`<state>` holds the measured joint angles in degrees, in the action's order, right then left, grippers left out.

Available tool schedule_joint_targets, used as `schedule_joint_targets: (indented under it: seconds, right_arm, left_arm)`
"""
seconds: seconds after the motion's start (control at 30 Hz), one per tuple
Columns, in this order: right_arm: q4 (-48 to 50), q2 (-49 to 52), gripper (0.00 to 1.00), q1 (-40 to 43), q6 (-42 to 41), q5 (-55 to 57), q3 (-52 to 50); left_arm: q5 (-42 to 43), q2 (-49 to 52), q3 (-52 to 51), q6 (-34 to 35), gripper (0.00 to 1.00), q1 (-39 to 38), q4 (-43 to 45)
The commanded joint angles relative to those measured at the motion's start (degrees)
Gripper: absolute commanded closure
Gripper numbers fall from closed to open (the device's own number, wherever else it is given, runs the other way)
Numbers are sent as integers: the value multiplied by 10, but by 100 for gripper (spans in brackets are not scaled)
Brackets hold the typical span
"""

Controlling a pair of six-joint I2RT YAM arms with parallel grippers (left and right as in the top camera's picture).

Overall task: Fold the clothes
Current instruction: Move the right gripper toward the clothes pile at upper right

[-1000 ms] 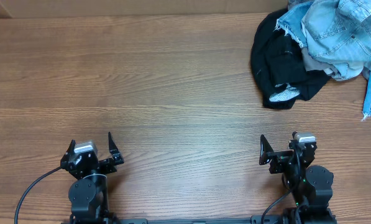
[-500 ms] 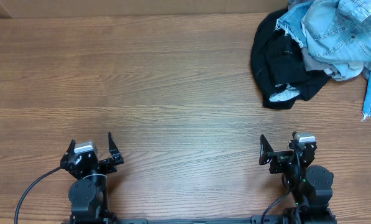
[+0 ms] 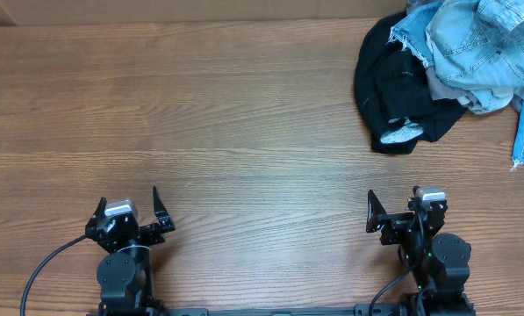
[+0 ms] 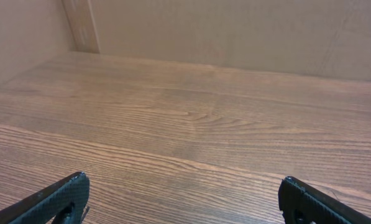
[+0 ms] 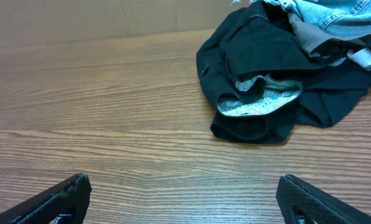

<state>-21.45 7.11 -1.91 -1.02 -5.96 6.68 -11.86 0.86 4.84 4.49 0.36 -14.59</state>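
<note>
Nothing moved, crumpled denim-and-black clothes (image 3: 446, 66) on woodgrain table (image 3: 200, 114), left gripper (image 3: 128, 197), right gripper (image 3: 393, 193) both wide, empty

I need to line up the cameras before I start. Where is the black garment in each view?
Overhead: the black garment lies at the upper right, left of the blue denim pile.
Left wrist: not in it; only the wooden table shows.
Right wrist: upper right, at the near edge of the pile.
Shared landmark: the pale mesh patch on its near side.

I hold both arms folded low at the near side; left gripper (image 3: 128, 200) and right gripper (image 3: 393, 197) gape wide, empty.
</note>
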Motion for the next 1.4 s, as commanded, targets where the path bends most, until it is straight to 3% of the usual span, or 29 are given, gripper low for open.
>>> schedule_joint_targets:
  seconds: [0.0, 0.67, 0.7, 0.77, 0.83, 0.93, 1.03, 1.13, 1.23, 1.37]
  right_arm:
    - [4, -3, 0, -3, 4, 3, -3]
    - [9, -3, 0, -3, 3, 3, -3]
    - [13, -3, 0, -3, -12, -4, -3]
    - [27, -3, 0, -3, -212, -21, -3]
    - [9, -3, 0, -3, -355, -17, -3]
    - [34, -3, 0, -3, -426, 0, -3]
    - [111, 2, 0, -3, -420, -18, -2]
    - [137, 65, 0, -3, -380, -18, 47]
    - [134, 193, 0, -2, -306, -16, 160]
    - [103, 426, 0, 37, -245, -16, 379]
  left_arm:
    - [-6, -6, -3, 8, 0, 0, 3]
    - [-6, -6, -3, 8, 0, 0, 3]
    - [-6, -6, -3, 8, 0, 0, 3]
    - [-6, -6, -3, 8, 0, 0, 3]
    - [-6, -6, -3, 8, 0, 0, 3]
    - [-6, -6, -3, 8, 0, 0, 3]
    - [-6, -6, -3, 8, 0, 0, 3]
    - [-6, -6, -3, 8, 0, 0, 3]
    - [-6, -6, -3, 8, 0, 0, 3]
    - [-6, -6, -3, 8, 0, 0, 3]
